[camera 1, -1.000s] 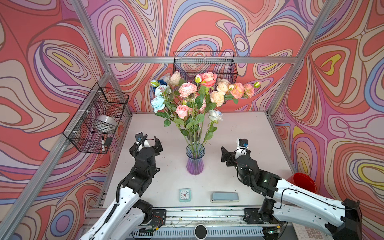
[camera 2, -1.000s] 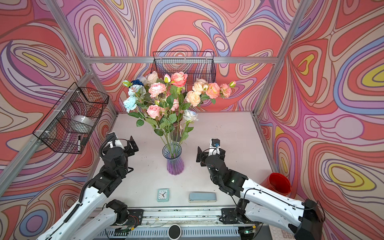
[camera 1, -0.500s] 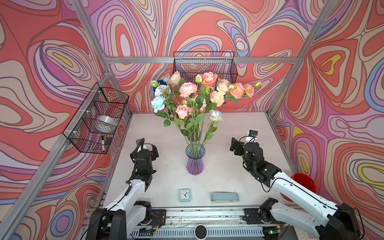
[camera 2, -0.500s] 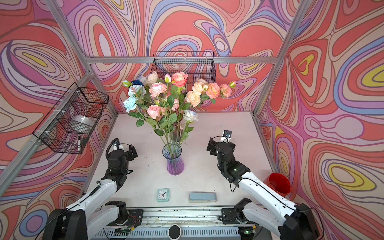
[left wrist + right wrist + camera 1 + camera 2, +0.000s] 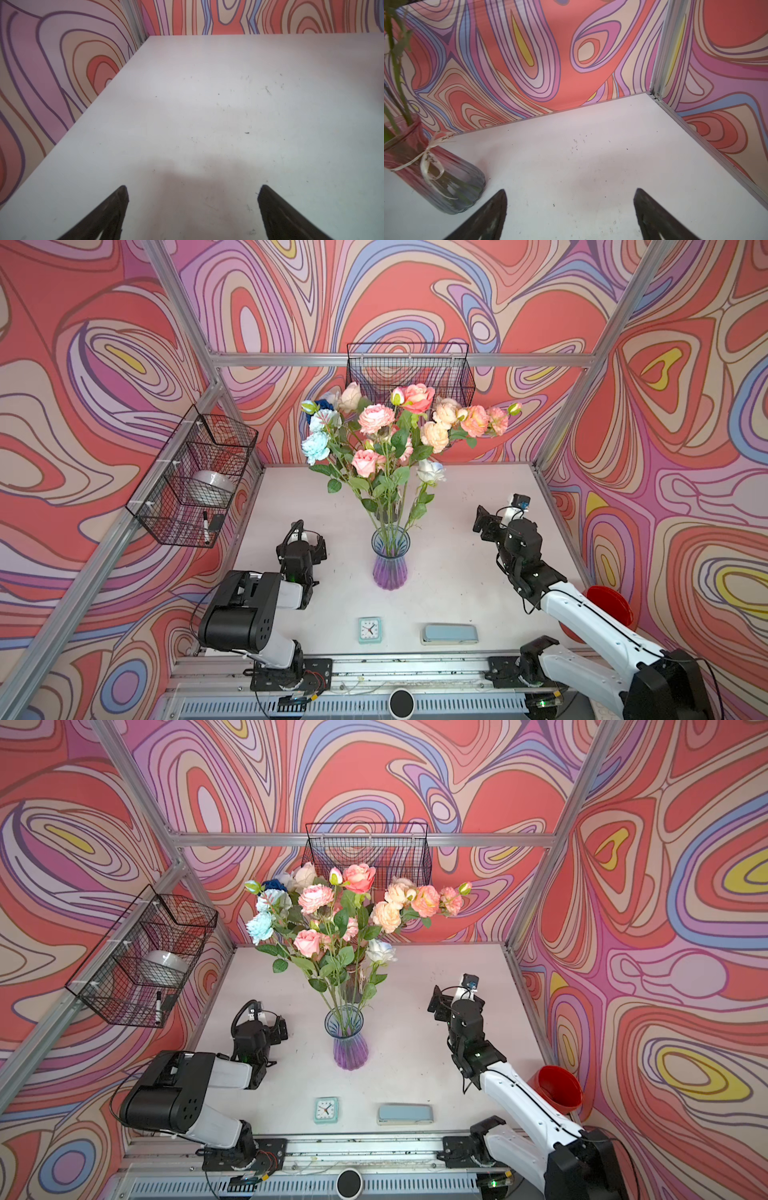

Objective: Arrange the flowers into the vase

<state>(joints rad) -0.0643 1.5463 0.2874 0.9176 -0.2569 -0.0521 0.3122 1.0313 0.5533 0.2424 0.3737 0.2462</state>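
Flowers (image 5: 376, 418) stand bunched in the ribbed purple vase (image 5: 390, 568) at the middle of the tabletop (image 5: 457, 572), with their heads well above its rim. You can count about a dozen blooms in pink, peach, cream and blue. A second vase (image 5: 446, 182) of pink-grey glass stands behind the first and also holds green stems. Its cream ribbon (image 5: 428, 158) carries script too blurred to read.

Two wire baskets hang on the walls. The left basket (image 5: 174, 526) holds one white round item (image 5: 212, 485) and one marker (image 5: 205, 526). The rear basket (image 5: 409, 369) hangs behind the blooms.

One clock (image 5: 369, 630) and one blue-grey case (image 5: 449, 634) lie near the front, and one red cup (image 5: 555, 1090) stands at the right edge.

The left pincer (image 5: 193, 187) and right pincer (image 5: 571, 190) are both spread wide and grip nothing.
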